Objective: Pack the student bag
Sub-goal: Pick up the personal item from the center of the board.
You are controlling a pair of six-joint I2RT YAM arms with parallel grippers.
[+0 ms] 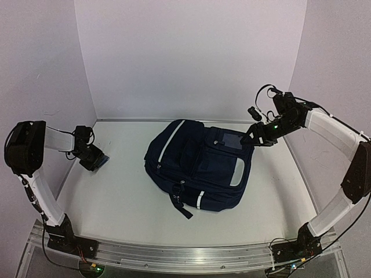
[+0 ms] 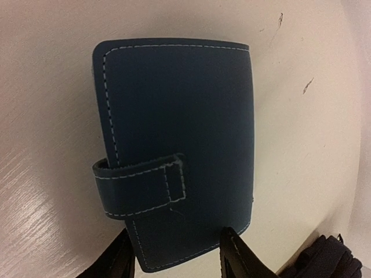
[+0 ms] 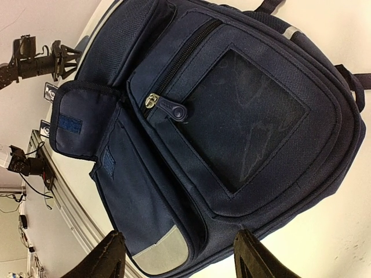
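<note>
Navy student bag [image 1: 200,168] lies flat, front pockets facing up.

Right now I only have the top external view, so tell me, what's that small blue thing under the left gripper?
Observer: A blue wallet-like case with white stitching, lying flat on the table. Its strap tab is folded over onto its cover.
Operator: Is the left gripper on it?
Observer: The left gripper has its fingers on either side of the case's near edge. I cannot tell whether they touch it.
Operator: And the bag's front pocket?
Observer: On the student bag, the front zip looks shut, with its pull at one end.
</note>
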